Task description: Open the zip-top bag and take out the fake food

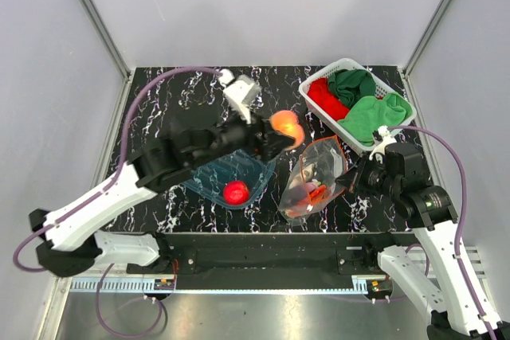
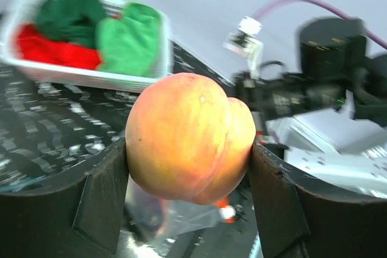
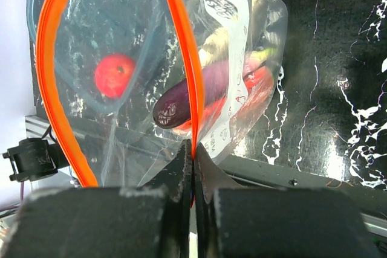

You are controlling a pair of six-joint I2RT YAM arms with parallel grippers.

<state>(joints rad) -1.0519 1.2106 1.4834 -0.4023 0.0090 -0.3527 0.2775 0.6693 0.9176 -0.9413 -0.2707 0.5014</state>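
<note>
Two round fruits lie outside the zip-top bag [image 1: 315,173]. One peach [image 2: 181,131] is clamped between the fingers of the left gripper [image 2: 188,167], just left of the white basket [image 1: 343,61]. One red apple [image 1: 235,192] sits in the blue tub [image 1: 215,174] near centre. The bag, right of the tub, holds a purple piece [image 3: 193,92] and red ones. The right gripper [image 3: 192,167] is pinched together on the bag's orange zip strip [image 3: 181,58]. The basket holds one red cloth [image 1: 327,99] and two green cloths [image 1: 381,113].

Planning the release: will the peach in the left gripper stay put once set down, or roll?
Likely rolls: the peach is round and smooth. Probably rigid, since it shows no denting where the left gripper pinches its sides. The blue tub, holding the red fruit, should contain it.
</note>
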